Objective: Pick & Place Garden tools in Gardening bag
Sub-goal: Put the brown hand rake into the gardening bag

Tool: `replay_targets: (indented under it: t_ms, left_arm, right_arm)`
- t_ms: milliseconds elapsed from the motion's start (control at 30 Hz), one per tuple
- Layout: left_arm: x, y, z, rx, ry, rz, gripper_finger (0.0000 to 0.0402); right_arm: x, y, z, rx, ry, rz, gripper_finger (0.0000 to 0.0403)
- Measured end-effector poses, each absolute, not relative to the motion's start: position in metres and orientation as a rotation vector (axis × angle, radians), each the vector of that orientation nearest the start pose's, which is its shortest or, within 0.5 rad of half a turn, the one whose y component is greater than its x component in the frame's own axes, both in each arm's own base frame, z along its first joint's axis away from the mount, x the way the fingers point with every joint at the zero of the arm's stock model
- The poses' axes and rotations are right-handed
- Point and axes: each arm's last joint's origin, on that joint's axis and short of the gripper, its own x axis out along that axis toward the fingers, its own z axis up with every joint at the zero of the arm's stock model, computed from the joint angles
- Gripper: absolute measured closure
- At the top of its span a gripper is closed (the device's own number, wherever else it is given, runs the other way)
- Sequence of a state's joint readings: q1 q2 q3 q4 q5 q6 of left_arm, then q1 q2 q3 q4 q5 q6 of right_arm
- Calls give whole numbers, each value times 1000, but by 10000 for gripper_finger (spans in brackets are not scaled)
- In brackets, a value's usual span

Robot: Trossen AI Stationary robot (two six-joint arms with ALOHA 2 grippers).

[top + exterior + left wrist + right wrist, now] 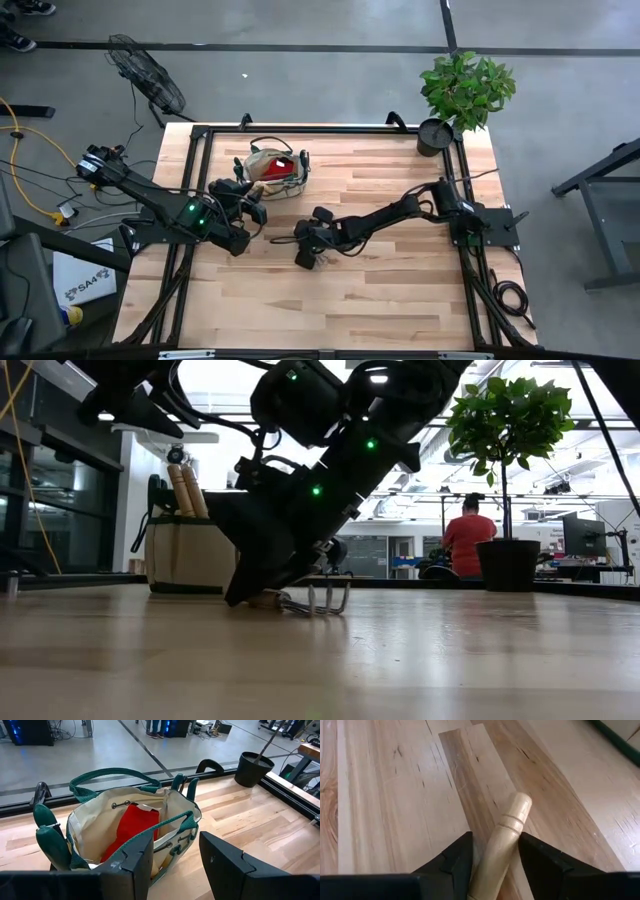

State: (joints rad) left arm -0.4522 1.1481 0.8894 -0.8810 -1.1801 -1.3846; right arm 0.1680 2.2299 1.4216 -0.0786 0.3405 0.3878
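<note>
The jaws of the right gripper [492, 857] stand on both sides of the rake [502, 845] handle, closed on it or nearly; the tines touch the table [380, 795]; lift it straight before carrying. The left gripper [175, 862] is open and empty; just beyond its jaws is the bag [100, 820], something red [131, 831] inside. "SA4" can be read on the white box beside the table.

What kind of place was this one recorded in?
Probably an open lab or workshop: bare concrete floor around the wooden table, a floor fan and loose cables beside it, and a person seated at desks with monitors behind.
</note>
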Motion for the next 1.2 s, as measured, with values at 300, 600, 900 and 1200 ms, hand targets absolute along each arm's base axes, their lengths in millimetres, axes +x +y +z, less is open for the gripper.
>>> replay_targets:
  t_ms: [300,600,900,1200]
  left_arm:
    - [189,-62,268,-423,208,977,245]
    - [188,-63,267,-418,223,971,245]
    - [175,-72,267,-363,156,958,245]
    - [162,-79,265,-364,157,928,245]
  right_arm:
    - [448,67,104,116,841,-275,319]
    - [437,69,141,74,872,-152,344]
    - [424,62,203,-5,777,-67,344]
    - [411,22,275,-108,549,-65,344]
